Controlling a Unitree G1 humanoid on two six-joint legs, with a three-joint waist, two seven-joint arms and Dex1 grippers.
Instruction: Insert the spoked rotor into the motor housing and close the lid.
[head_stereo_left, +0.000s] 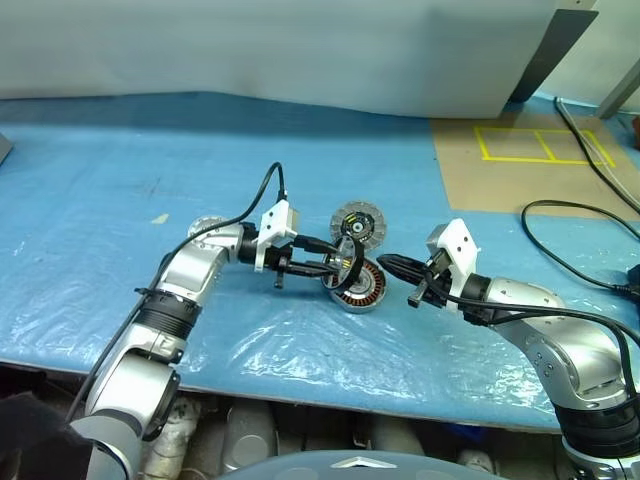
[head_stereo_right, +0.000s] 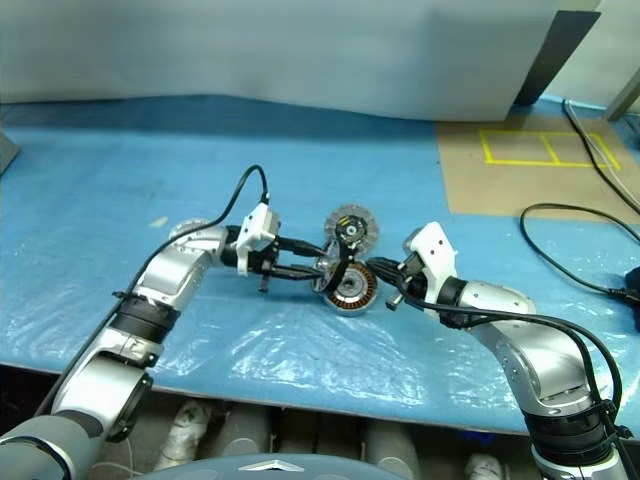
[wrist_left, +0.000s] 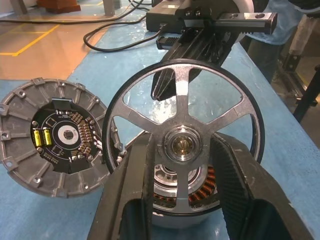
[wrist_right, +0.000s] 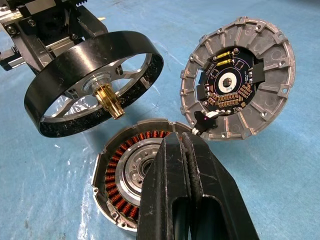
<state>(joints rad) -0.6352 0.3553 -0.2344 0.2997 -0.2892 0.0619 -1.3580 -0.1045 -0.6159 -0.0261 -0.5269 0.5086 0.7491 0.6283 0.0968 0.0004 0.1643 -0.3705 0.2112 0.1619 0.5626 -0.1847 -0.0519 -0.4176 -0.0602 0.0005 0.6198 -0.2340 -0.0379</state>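
Left eye view: motor housing (head_stereo_left: 360, 287) on blue table cover (head_stereo_left: 120, 200); left gripper (head_stereo_left: 347, 262) clamps spoked rotor (head_stereo_left: 350, 262) tilted just above it; right gripper (head_stereo_left: 388, 264) closed, empty, at housing's edge; lid (head_stereo_left: 358, 224) propped behind.

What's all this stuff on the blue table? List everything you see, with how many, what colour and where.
spoked rotor: one, dark rim with silver spokes and a brass-coloured shaft, held on edge in the air just above the housing.
motor housing: one, silver with copper-brown windings, lying on the table.
lid: one, grey with a dark circuit face, on the table just behind the housing.
table: one, covered in blue plastic sheet.
yellow tape outline: one, on a brown board at the far right.
cables: black, along the right edge.
left gripper: black, closed on the rotor's spokes.
right gripper: black, shut, empty, beside the housing.
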